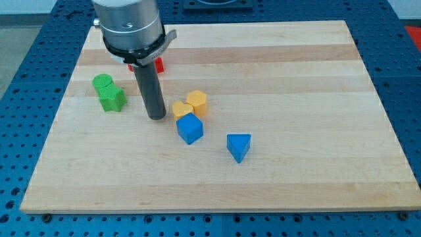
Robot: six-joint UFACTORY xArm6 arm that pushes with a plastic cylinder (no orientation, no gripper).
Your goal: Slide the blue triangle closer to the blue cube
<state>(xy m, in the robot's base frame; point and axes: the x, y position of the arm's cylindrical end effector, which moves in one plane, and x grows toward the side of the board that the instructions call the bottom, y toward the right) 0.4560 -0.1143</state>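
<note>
Blue triangle (pixel 239 147) at 4 o'clock, near blue cube (pixel 190 128); my tip (pixel 156 117) at cube's 10 o'clock, apart. No pincer fitted.

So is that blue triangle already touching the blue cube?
No: a strip of bare board separates the blue triangle from the blue cube, which lies toward the view's left, beside my tip.

A pale wooden board (pixel 276 79) of glued lengthwise strips, evenly lit, lies on a blue perforated work surface (pixel 36 46) dotted with regular holes that borders it left, right and near, with dark, indistinct equipment (pixel 217 5) along the far edge.
</note>
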